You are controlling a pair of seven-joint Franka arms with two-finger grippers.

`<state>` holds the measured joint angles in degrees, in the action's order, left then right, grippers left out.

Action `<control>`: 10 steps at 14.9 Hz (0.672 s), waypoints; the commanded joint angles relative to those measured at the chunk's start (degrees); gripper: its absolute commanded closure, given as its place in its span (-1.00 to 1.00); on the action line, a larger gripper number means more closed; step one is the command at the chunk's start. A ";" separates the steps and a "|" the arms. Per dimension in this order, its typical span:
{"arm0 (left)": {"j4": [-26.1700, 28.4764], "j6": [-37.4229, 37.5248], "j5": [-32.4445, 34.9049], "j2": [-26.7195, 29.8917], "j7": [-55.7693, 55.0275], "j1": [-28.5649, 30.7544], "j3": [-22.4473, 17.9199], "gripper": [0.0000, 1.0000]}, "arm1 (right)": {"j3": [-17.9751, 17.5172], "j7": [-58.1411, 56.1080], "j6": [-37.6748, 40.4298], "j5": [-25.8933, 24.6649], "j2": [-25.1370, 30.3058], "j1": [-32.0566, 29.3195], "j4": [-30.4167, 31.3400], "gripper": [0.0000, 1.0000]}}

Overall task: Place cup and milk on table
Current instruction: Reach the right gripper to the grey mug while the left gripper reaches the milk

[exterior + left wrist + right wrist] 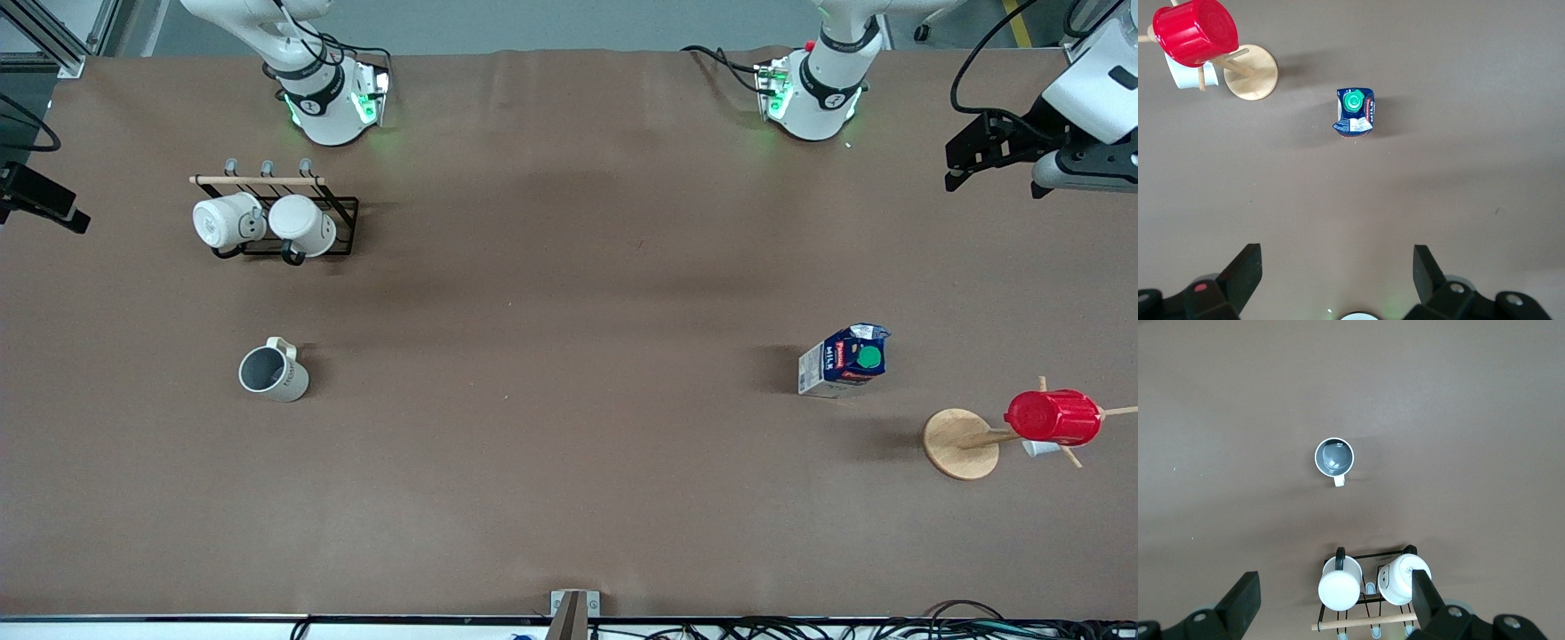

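Note:
The cup [271, 371], off-white with a dark grey inside, stands upright on the brown table [569, 427] toward the right arm's end; it also shows in the right wrist view [1335, 457]. The milk [845, 360], a dark-blue carton with a green cap, stands on the table toward the left arm's end and shows in the left wrist view [1355, 112]. My left gripper [1336, 252] is open and empty, high over bare table between its base and the milk. My right gripper [1335, 579] is open and empty, high over the mug rack. Both grippers show in the front view.
A black wire rack [342, 209] near the right arm's base holds two white mugs [267, 222] on their sides. A wooden mug tree [960, 443] carrying a red cup [1053, 418] stands beside the milk, nearer the front camera.

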<state>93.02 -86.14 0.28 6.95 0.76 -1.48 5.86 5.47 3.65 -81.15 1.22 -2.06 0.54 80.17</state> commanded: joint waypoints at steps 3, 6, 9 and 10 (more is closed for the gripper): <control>-1.61 -0.17 -0.72 -1.31 1.96 0.51 -0.15 -1.00 | -0.55 -0.57 0.64 0.54 -0.31 -1.07 -0.81 -1.00; -3.73 -1.83 -0.89 -6.32 1.87 0.60 -0.15 -1.00 | -0.46 -0.57 0.64 0.62 -0.31 -1.16 -0.72 -1.00; -2.33 -9.11 -0.63 -11.42 1.87 1.30 -0.15 -1.00 | -0.46 -0.66 -1.10 0.71 -0.75 -0.98 2.16 -1.00; -1.63 -11.22 -0.54 -13.09 1.87 1.30 -0.15 -1.00 | -0.46 -0.66 -3.90 0.71 -0.75 -0.90 4.88 -1.00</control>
<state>92.04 -94.41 0.28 -2.21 1.17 -0.87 5.66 5.58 3.65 -81.69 1.22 -2.60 0.49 81.20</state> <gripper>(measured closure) 0.000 0.000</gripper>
